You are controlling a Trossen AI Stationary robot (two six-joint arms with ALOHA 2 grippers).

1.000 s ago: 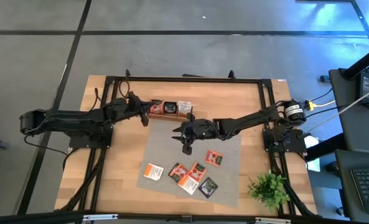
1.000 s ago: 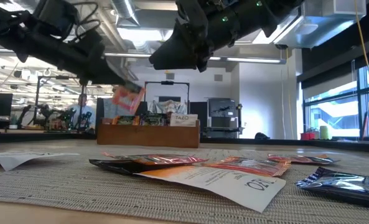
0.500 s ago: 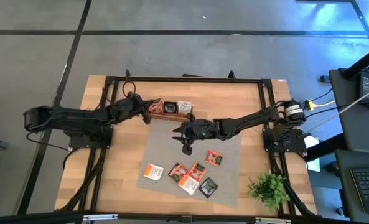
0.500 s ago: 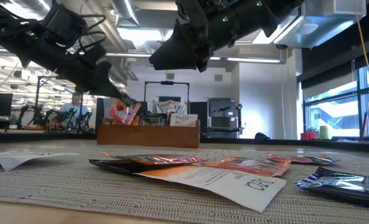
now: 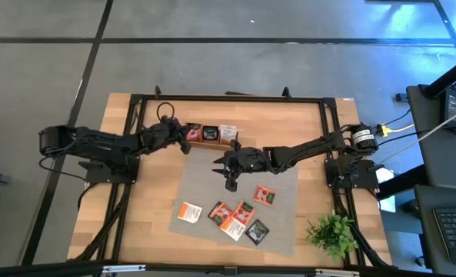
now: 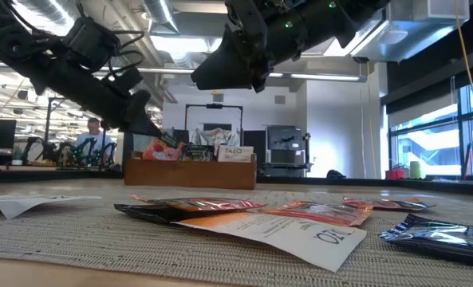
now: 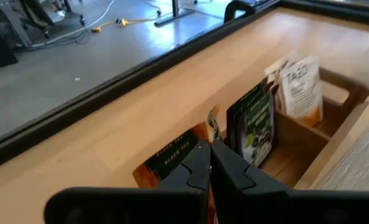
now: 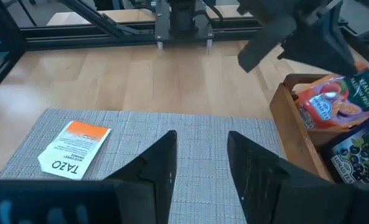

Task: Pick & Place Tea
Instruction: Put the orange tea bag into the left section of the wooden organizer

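Sachets (image 5: 228,218) are lying loose on the near mat, and the right gripper (image 5: 229,178) is hovering above them, fingers apart and empty. Farther back, the left gripper (image 5: 186,140) is lowering an orange sachet (image 7: 172,163), pinched tight, into the tray's (image 5: 236,141) end compartment; releasing looks next. How deep it sits is hidden.

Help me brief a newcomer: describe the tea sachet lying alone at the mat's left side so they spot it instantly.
Start at the grey woven mat on the wooden table. Along its near edge lies a cluster of tea sachets. The one meant, a white sachet with an orange band, lies flat to their left, apart from them, overlapping nothing.
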